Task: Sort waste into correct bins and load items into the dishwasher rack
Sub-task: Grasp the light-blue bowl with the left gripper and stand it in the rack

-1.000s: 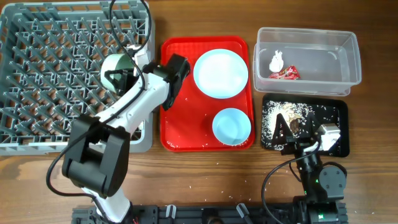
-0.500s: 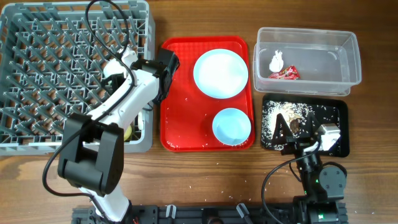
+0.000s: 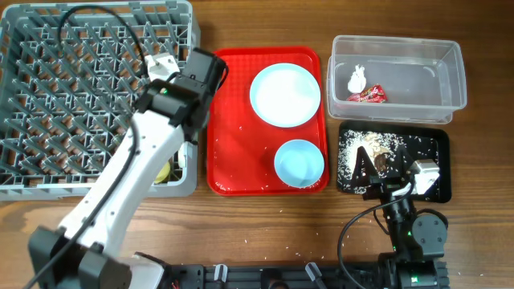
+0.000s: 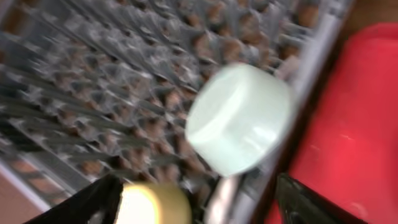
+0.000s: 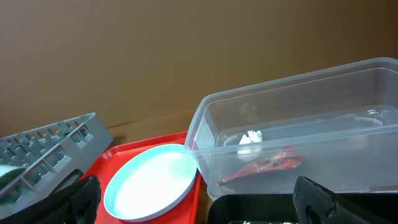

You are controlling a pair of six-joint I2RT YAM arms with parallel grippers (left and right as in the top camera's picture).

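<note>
Left hand (image 4: 199,200) is spread open and empty, with the green bowl (image 4: 239,118) among rack (image 4: 93,93) pegs just below it, so it should be lifted straight clear before the small blue bowl is approached.

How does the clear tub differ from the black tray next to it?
The clear tub is see-through and deep-walled; the black tray is opaque and shallow. The tub holds a white napkin and red wrapper; the tray holds scattered rice scraps. Both are rectangular and sit right of the red tray.
</note>
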